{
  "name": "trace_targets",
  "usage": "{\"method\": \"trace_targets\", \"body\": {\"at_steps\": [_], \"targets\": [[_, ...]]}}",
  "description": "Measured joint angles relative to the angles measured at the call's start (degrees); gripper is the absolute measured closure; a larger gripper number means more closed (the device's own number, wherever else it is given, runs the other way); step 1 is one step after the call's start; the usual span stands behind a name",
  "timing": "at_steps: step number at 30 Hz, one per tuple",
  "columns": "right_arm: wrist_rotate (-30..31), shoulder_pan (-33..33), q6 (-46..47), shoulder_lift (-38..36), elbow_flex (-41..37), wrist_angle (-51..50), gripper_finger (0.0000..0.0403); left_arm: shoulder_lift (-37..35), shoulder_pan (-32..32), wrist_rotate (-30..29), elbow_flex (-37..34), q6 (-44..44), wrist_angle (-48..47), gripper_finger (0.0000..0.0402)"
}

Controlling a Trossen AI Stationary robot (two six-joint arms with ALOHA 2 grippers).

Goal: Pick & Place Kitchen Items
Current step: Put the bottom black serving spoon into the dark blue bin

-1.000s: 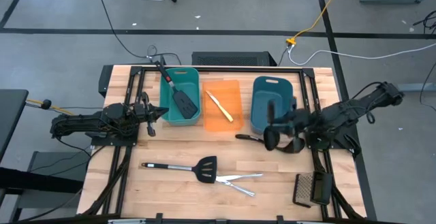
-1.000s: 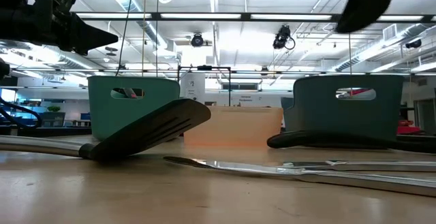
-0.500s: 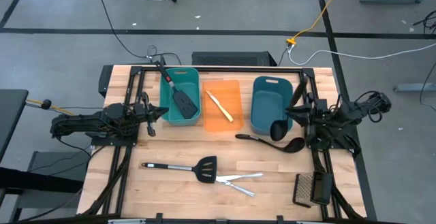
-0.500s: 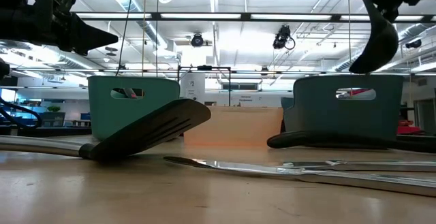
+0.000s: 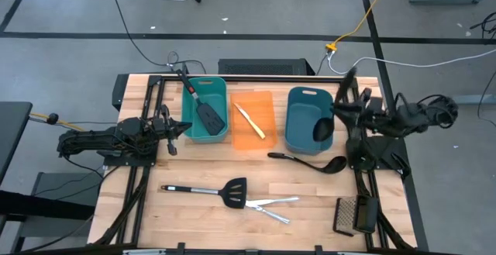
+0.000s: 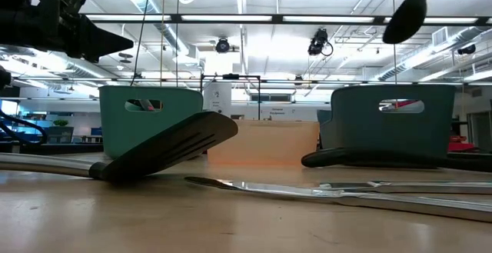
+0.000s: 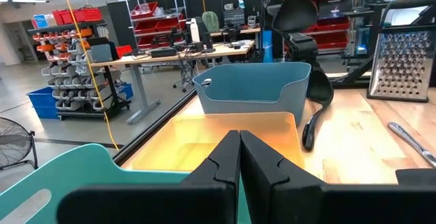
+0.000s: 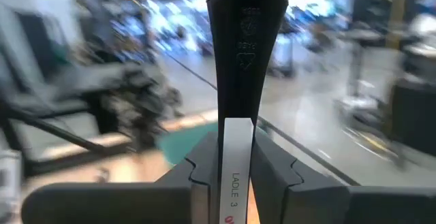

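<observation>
Ladle [image 5: 322, 129] hangs above the right edge of the blue tub [image 5: 302, 120], its bowl toward the tub and its handle running right into the right gripper [image 5: 358, 114], whose fingers [image 8: 272, 176] are clamped on the handle; a second ladle [image 5: 306, 161] lies on the table [image 5: 194, 224] just nearer; the left gripper [image 5: 183, 128] waits with fingers pressed together, left of the teal tub [image 5: 194, 115].

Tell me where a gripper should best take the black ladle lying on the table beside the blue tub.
Probably mid-handle on the ladle, coming straight down from above. It lies flat on the bare wood; the handle is slim and clear of the blue tub, while the bowl end is too broad to pinch.
</observation>
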Motion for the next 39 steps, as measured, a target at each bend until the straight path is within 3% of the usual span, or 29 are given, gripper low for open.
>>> {"method": "trace_targets", "body": {"at_steps": [5,9,13,19,22,28,39], "targets": [[1.6,-7.2,10.6,9.8,13.2,-20.0,0.0341,0.0,0.0,0.0,0.0,-0.3,0.0,0.0387],[-2.9,-15.6,13.4,13.4,15.5,-25.3,0.0341,0.0,0.0,0.0,0.0,-0.3,0.0,0.0387],[-9.2,-23.8,11.5,15.8,12.2,-23.1,0.0341,0.0,0.0,0.0,0.0,-0.4,0.0,0.0387],[-24.0,-35.2,9.6,17.0,1.7,-8.8,0.0341,0.0,0.0,0.0,0.0,-0.3,-0.5,0.0387],[-28.5,-40.1,10.1,19.2,-2.6,-7.5,0.0341,0.0,0.0,-0.1,0.0,-0.1,-0.9,0.0387],[-32.3,-46.2,12.1,24.6,-4.5,-6.4,0.0341,0.0,0.0,-0.5,0.0,0.1,-1.4,0.0387],[-33.7,-50.0,12.2,35.0,-4.4,-5.7,0.0341,0.0,0.0,-1.7,0.0,0.7,-2.2,0.0387]]}}
